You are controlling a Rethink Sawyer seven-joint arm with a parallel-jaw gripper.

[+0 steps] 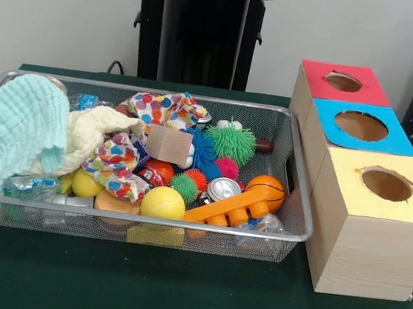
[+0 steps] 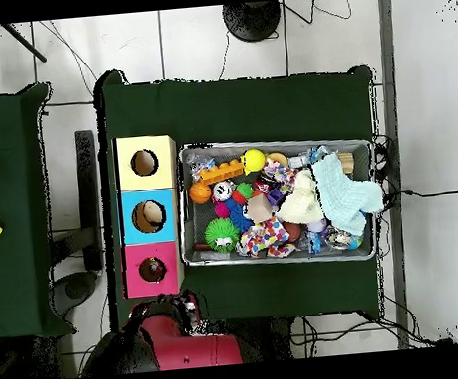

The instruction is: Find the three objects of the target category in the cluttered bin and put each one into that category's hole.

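Observation:
A wire mesh bin (image 1: pixel 146 222) (image 2: pixel 284 257) holds a heap of things. Among them are a yellow ball (image 1: pixel 163 203), a small basketball (image 1: pixel 266 190), an orange plastic toy (image 1: pixel 226 210), a green spiky ball (image 1: pixel 231 144), blue (image 1: pixel 203 150) and pink (image 1: pixel 227 167) spiky balls, a metal can (image 1: pixel 223 189) and a wooden block (image 1: pixel 168 144). A polka-dot cloth (image 1: pixel 163 109), a cream cloth (image 1: pixel 93 130) and a mint cloth (image 1: pixel 19 129) cover part of the pile. Beside the bin stand three boxes, each with a round hole: red (image 1: pixel 316 74), blue (image 1: pixel 328 131) and yellow (image 1: pixel 352 190). No gripper shows in the front view.
The red arm (image 2: pixel 187 346) shows, folded over its base at the bottom of the overhead view. Green cloth (image 1: pixel 176 293) covers the table. Crumpled clear bottles (image 1: pixel 31 187) lie low in the bin. A second green table (image 2: pixel 0 148) stands beside it.

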